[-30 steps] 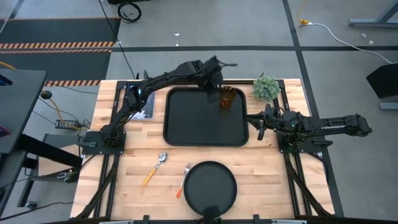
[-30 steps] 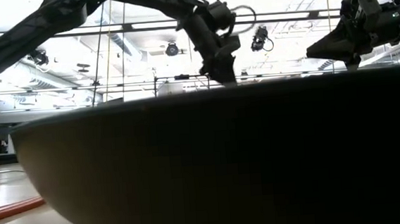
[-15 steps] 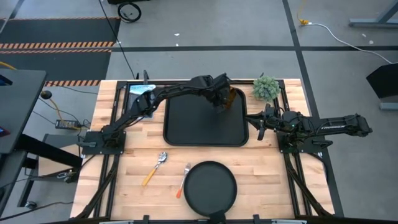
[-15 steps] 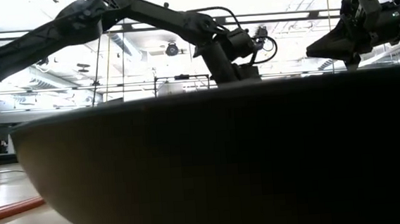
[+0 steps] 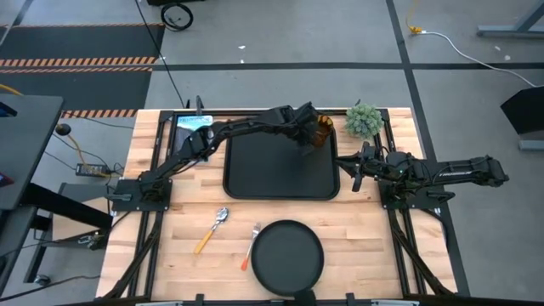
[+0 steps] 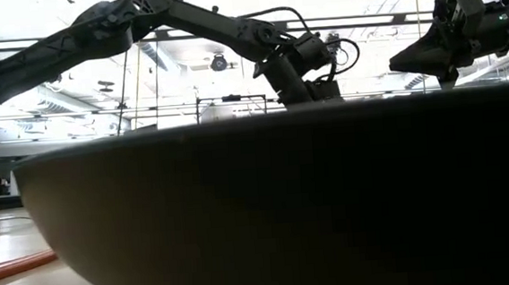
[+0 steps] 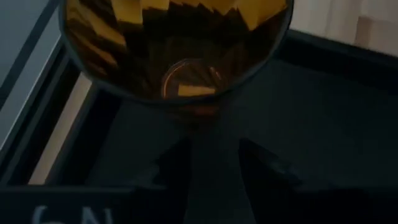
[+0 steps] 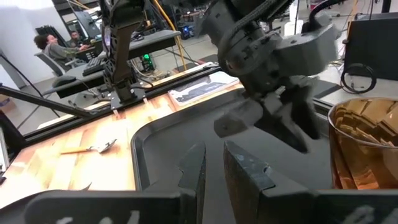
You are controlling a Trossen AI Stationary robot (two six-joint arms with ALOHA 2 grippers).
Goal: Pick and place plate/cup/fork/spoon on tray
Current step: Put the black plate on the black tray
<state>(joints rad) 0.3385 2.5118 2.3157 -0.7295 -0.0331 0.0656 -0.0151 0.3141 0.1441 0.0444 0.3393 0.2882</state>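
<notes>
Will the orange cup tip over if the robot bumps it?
Probably, if bumped near the rim. The cup looks small and see-through, so likely light, and it narrows toward its base in the left wrist view. Its faceted walls look hard and possibly slippery on the tray.

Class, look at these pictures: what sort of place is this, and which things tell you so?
Probably a robotics lab or workshop: two robot arms are fixed to a wooden table, hazard-striped mats lie on the concrete floor, and a person sits at desks with equipment in the background.
</notes>
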